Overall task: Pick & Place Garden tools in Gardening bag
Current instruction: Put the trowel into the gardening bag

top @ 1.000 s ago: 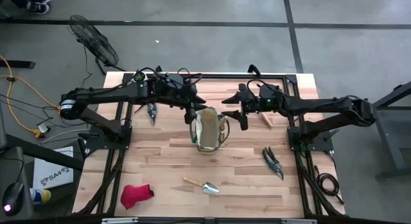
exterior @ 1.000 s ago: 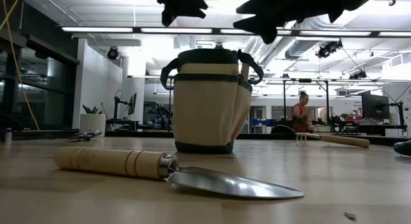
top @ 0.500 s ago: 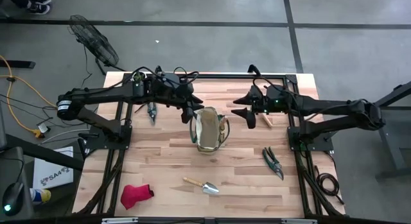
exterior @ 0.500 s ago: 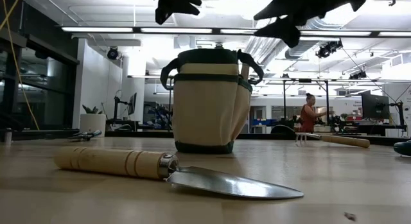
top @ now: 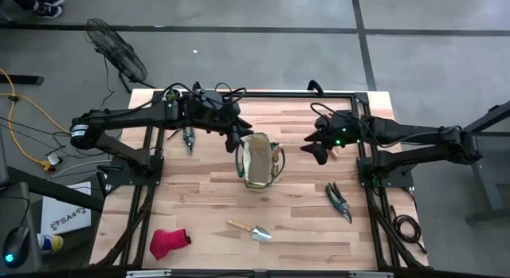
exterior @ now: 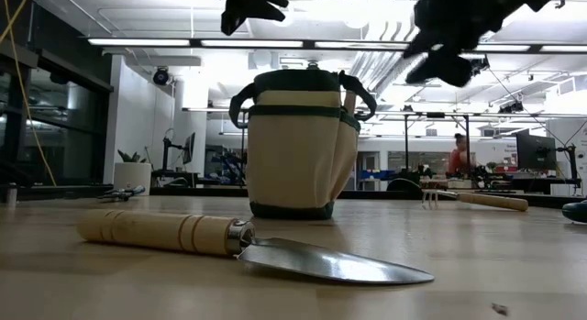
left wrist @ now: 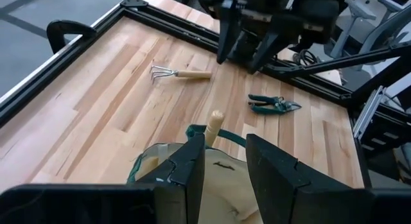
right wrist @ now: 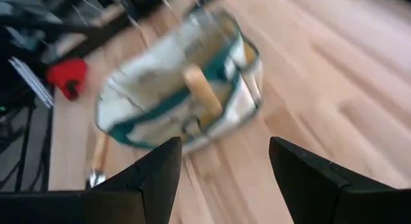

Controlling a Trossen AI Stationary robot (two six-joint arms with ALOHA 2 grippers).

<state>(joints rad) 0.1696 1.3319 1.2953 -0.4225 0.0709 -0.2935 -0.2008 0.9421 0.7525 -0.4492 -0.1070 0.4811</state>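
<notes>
The tan gardening bag [top: 259,160] with green trim stands upright on its base mid-table, and a wood tool handle [left wrist: 215,123] sticks up out of it. My left gripper [left wrist: 225,166] hovers open above the bag's far-left rim, touching nothing. To the bag's right, my right gripper [top: 317,146] hangs in the air, open and empty, above a wood-handled fork [left wrist: 183,74]. A trowel [top: 251,230] and a red glove [top: 169,242] lie near the front edge. One pair of shears [top: 339,201] lies at the right, another [top: 189,139] at the far left.
Black frame rails [top: 279,93] run along the table's far edge and sides. Bare wood lies between the bag and the trowel. In the low view a person [exterior: 457,160] stands far off in the room behind the table.
My right gripper has drawn away from the bag toward the table's right edge, rolling and tipping its open fingers as it went. The bag and the tools have stayed where they were.
</notes>
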